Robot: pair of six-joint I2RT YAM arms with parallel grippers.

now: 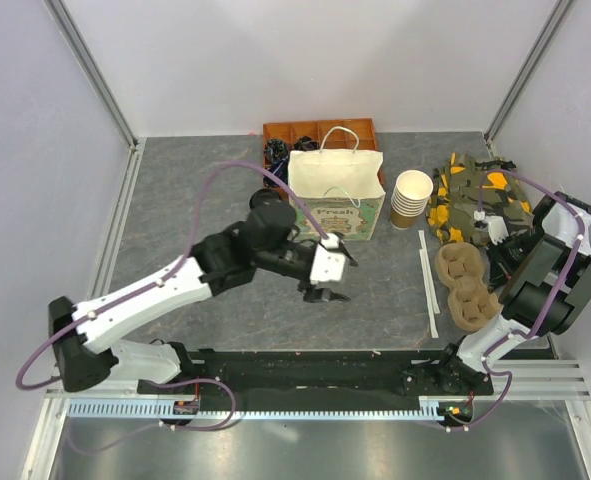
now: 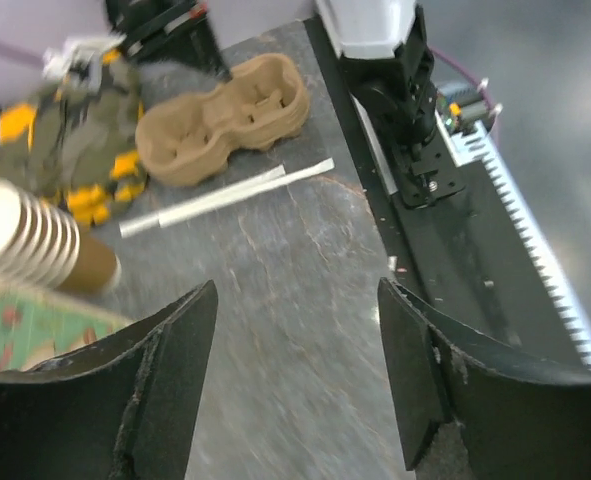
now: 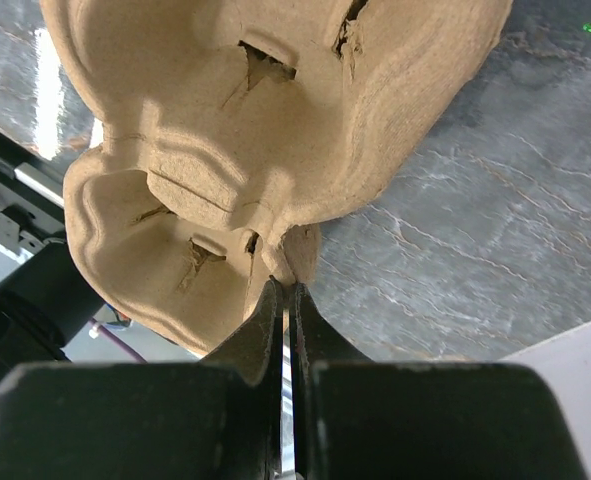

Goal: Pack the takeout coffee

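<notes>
The takeout coffee shows only partly, behind my left arm. My left gripper [image 1: 327,293] [image 2: 297,290] hangs open over bare table just in front of the white paper bag [image 1: 335,190], with nothing between its fingers. My right gripper [image 3: 285,285] is shut, its fingertips pinching the rim of the brown moulded-pulp cup tray [image 3: 265,120] [image 1: 463,285] [image 2: 225,120], which lies at the right beside the right arm. A stack of lidless cream paper cups [image 1: 411,195] [image 2: 25,235] stands right of the bag.
Two white paper strips [image 1: 427,280] [image 2: 225,190] lie between the bag and the tray. A yellow and olive camouflage cloth sits at the back right. An orange compartment bin [image 1: 320,132] stands behind the bag. The black base rail [image 2: 455,230] runs along the near edge.
</notes>
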